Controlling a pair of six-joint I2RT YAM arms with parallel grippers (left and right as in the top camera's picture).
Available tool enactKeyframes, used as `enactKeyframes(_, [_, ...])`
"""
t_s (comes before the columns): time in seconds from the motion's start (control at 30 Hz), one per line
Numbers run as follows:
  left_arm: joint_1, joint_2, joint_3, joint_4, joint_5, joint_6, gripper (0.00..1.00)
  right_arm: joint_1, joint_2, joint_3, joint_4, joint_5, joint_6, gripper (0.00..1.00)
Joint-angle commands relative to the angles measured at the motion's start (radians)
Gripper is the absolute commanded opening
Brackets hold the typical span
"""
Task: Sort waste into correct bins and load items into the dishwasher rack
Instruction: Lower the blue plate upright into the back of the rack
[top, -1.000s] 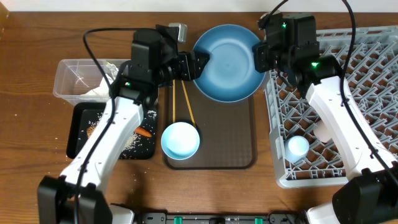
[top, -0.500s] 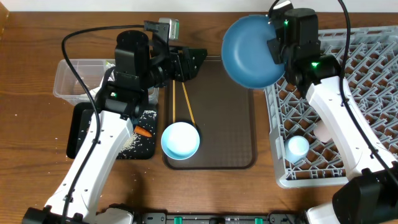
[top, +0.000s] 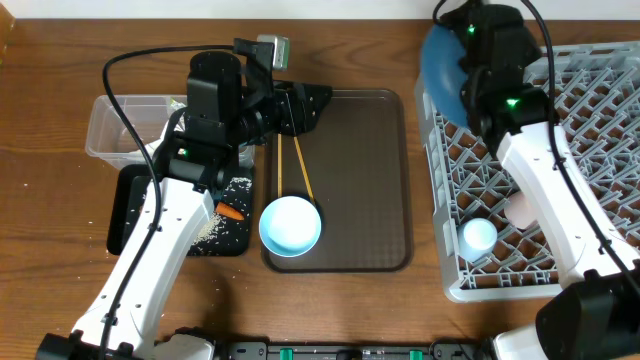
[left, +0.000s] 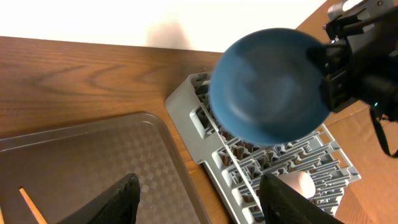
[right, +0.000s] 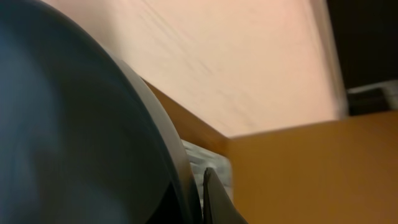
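The large blue plate (top: 438, 68) stands nearly on edge above the far left corner of the grey dishwasher rack (top: 590, 150). My right gripper (top: 462, 80) is shut on its rim. In the right wrist view the plate (right: 74, 137) fills the left side, with a finger (right: 214, 200) pressed against its rim. My left gripper (top: 315, 102) hangs open and empty over the far left corner of the brown tray (top: 370, 180). From the left wrist I see the plate (left: 270, 93) over the rack (left: 267, 162). Chopsticks (top: 298, 165) and a white-inside bowl (top: 290, 225) lie on the tray.
A light-blue cup (top: 478, 235) and a pink cup (top: 520, 212) sit in the rack's near left part. At the left, a clear tub (top: 115, 120) holds a white napkin (top: 160, 145). The black tray (top: 135, 215) holds rice and an orange carrot (top: 232, 211).
My right arm carried the plate from the tray's far end rightward to the rack's corner and tipped it onto its edge. The left gripper parted from the plate and drew back left.
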Motion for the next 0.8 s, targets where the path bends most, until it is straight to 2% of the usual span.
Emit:
enactKeyframes(0.0, [0.005,-0.009,0.006,-0.005,0.013,0.034,0.62,-0.046,-0.034,0.009,0.018,0.124,-0.168,0.01])
enactKeyframes(0.3, [0.005,-0.006,0.006,-0.032,0.006,0.041,0.62,-0.205,-0.034,0.009,0.051,0.124,-0.463,0.01])
enactKeyframes(0.47, [0.005,-0.006,0.006,-0.033,0.006,0.041,0.62,-0.301,-0.026,0.009,0.126,0.124,-0.635,0.01])
enactKeyframes(0.77, [0.005,0.008,0.005,-0.057,0.006,0.048,0.62,-0.354,0.054,0.008,0.248,0.141,-0.661,0.01])
